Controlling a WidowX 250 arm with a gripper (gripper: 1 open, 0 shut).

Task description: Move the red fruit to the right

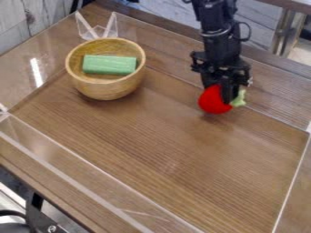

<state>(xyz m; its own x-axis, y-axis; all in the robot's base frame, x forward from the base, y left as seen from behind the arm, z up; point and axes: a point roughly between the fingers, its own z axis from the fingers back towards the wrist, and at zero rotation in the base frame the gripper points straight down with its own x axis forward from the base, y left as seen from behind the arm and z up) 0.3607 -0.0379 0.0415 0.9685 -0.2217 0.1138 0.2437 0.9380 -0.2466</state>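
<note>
1. Presently, the gripper (226, 88) points steeply down with its jaws clamped on the red fruit (215, 100), which sits near the far right edge of the tabletop (170, 146), well apart from the wooden bowl (105, 84).
2. The bowl stands toward the far left corner and holds an oblong green object (108, 65); a clear raised border (73, 189) runs along the tabletop's edges.
3. Judged step: setting the fruit down on the right. To do it well, lower straight down until the fruit bears on the wood, then part the jaws slowly so the round fruit does not roll toward the border.
4. After release, lifting vertically would avoid nudging the fruit.
5. Hard to make out: whether the fruit already touches the tabletop or hangs just above it; a dark patch beneath it may be shadow or contact.
6. The jaws' inner faces are hidden behind the fruit, and a green bit at its right side is the fruit's leafy top.
</note>
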